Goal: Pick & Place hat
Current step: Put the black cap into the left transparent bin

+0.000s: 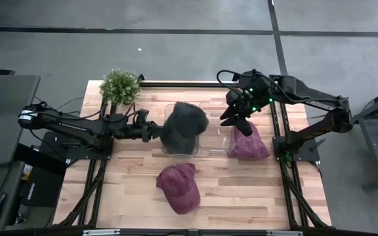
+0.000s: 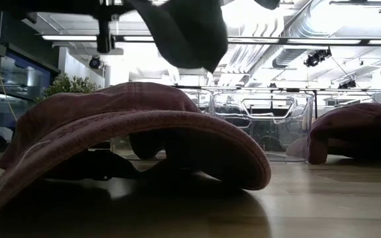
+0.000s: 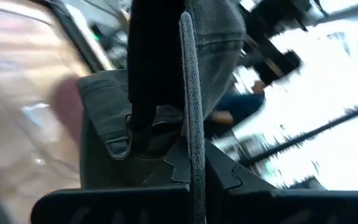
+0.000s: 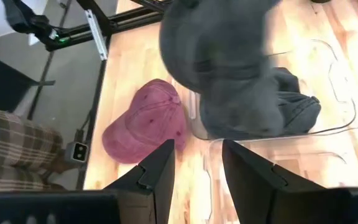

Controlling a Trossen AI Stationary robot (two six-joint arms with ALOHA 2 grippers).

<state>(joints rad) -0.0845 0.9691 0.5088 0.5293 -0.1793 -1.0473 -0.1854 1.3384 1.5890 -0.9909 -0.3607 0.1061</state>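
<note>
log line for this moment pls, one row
left gripper: shut on dark cap, held above clear bin | right gripper: open, hovering near bin | two maroon caps on table

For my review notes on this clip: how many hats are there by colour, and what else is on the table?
Maroon hats: 2, one at the front of the table, one at the right beside the bins.
Dark grey hats: 2, one held by the left pincer over the left bin, one in that bin.
Clear plastic bins: 2.
Potted plants: 1.
Total: 7 things.
</note>
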